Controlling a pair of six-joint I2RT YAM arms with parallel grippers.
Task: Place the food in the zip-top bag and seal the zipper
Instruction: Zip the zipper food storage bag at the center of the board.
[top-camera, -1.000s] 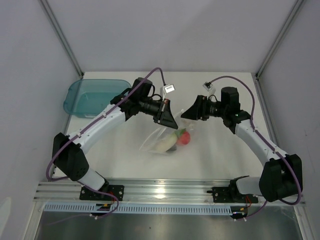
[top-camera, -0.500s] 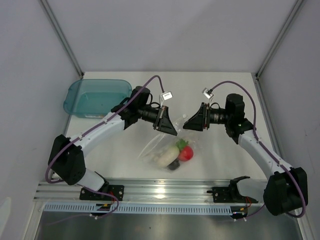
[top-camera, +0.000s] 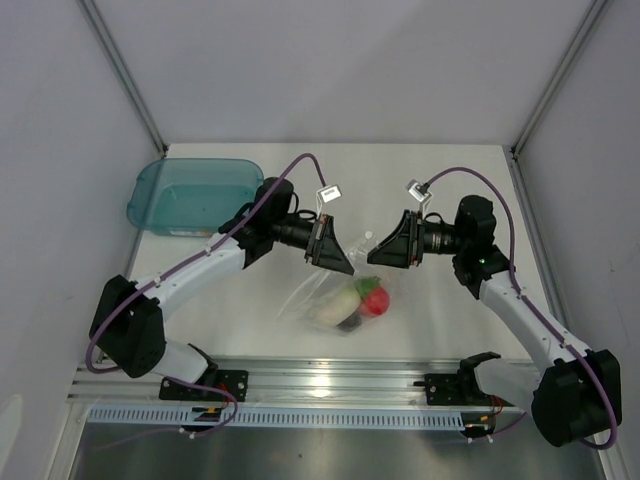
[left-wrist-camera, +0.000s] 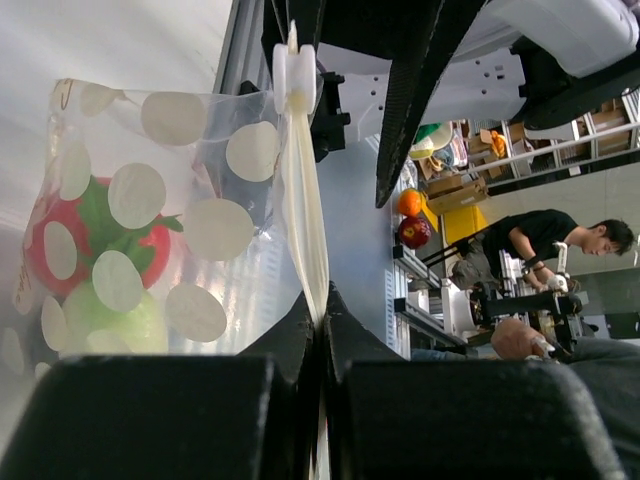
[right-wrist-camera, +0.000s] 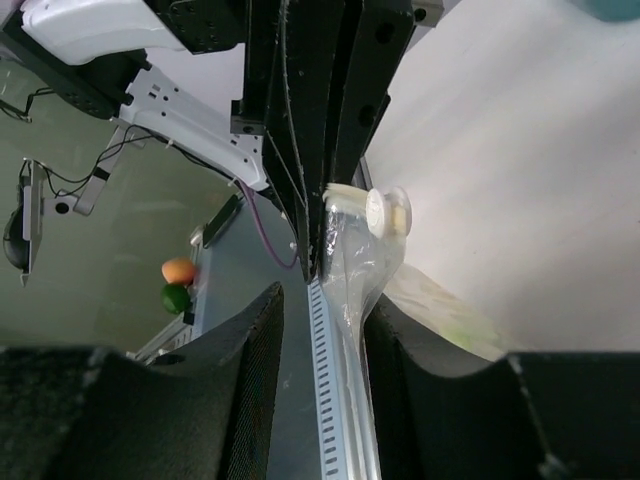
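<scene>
The clear zip-top bag (top-camera: 303, 298) hangs between my two grippers, its lower part above the table. Inside it are the red tomato (top-camera: 373, 303), the white radish (top-camera: 333, 309) and the dark round piece (top-camera: 350, 322). My left gripper (top-camera: 344, 262) is shut on the bag's zipper strip (left-wrist-camera: 303, 205), with the tomato (left-wrist-camera: 50, 240) behind the dotted film. My right gripper (right-wrist-camera: 322, 296) is open. The bag's top edge (right-wrist-camera: 350, 265) runs between its fingers, against the right one. A white slider (right-wrist-camera: 387, 212) sits on the strip just past its tips.
The translucent teal tray (top-camera: 150, 196) stands at the back left. White walls enclose the table on three sides. The aluminium rail (top-camera: 330, 375) with both arm bases runs along the near edge.
Both grippers have come toward the near edge, carrying the bag's top between them. The food in the bag has shifted slightly toward the near edge.
</scene>
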